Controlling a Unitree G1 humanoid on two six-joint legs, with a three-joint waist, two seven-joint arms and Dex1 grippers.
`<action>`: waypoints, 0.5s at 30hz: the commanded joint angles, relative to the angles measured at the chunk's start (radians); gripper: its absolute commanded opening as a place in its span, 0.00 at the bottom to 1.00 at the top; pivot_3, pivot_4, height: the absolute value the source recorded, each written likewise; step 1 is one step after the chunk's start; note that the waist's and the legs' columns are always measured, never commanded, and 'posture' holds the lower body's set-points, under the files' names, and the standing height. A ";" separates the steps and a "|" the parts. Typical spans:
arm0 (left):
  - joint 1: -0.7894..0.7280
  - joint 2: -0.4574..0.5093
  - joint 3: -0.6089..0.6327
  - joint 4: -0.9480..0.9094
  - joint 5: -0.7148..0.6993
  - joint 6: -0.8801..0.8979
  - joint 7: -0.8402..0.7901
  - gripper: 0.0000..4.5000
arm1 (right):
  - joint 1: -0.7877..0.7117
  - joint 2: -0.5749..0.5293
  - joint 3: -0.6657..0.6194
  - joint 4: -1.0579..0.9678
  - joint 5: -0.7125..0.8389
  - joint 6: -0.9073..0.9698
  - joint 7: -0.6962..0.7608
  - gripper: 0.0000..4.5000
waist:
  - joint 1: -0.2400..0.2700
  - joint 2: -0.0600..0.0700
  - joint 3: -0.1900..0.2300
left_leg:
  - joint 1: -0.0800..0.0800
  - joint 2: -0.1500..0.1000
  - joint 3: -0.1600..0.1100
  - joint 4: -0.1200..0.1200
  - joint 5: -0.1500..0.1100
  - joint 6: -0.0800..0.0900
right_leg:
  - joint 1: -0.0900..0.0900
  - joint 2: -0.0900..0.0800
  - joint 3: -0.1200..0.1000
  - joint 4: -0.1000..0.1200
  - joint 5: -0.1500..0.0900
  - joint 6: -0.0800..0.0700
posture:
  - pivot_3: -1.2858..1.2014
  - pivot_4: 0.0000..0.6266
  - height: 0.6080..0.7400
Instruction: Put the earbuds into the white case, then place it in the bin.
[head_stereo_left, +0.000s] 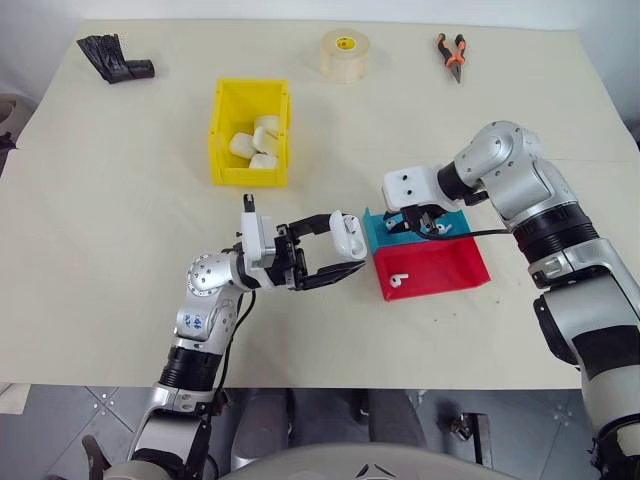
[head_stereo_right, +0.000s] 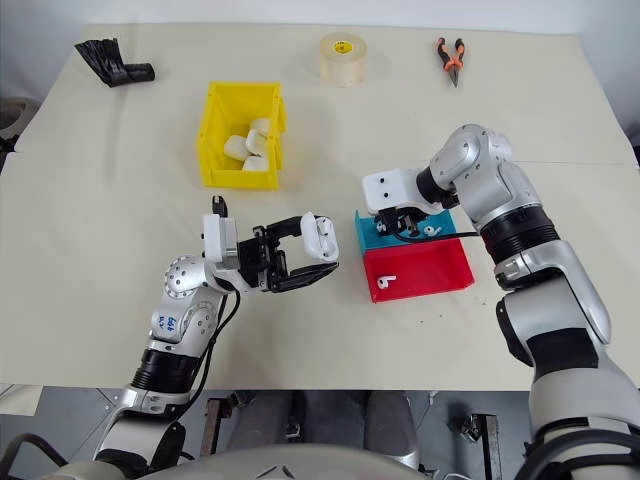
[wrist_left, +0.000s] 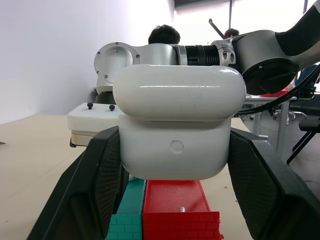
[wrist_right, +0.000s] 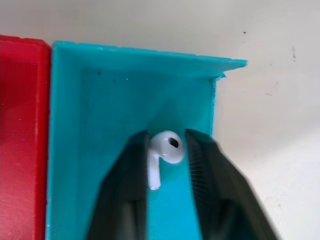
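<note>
My left gripper is shut on the white case, held off the table with its lid hinged up; in the left wrist view the case sits between both black fingers. My right gripper points down into the blue tray. Its fingers are closing on both sides of an earbud that rests on the tray floor. A second earbud lies in the red tray. The yellow bin stands at the back left of the trays.
Several white cases lie inside the bin. A tape roll and orange-handled pliers lie along the far edge of the table, and a black object is at the far left corner.
</note>
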 joint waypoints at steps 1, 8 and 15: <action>-0.008 -0.001 0.003 -0.039 -0.016 -0.004 0.004 0.62 | 0.026 0.006 0.010 0.009 -0.025 0.005 -0.011 0.11 | 0.000 0.000 0.000 | 0.000 0.000 0.000 0.000 0.000 0.000 | 0.000 0.000 0.000 0.000 0.000 0.000 | 0.52 0.24 1.00; -0.008 0.001 0.002 -0.042 -0.017 -0.001 0.003 0.62 | 0.035 0.000 -0.008 -0.024 -0.013 0.029 -0.010 0.11 | 0.000 0.000 0.000 | 0.000 0.000 0.000 0.000 0.000 0.000 | 0.000 0.000 0.000 0.000 0.000 0.000 | 0.52 0.24 1.00; -0.016 0.001 0.005 -0.037 -0.019 0.000 0.001 0.62 | 0.047 -0.045 -0.095 -0.117 0.062 0.186 0.042 0.15 | 0.002 0.000 0.000 | 0.000 0.000 0.000 0.000 0.000 0.000 | 0.000 0.000 0.000 0.000 0.000 0.000 | 0.52 0.24 1.00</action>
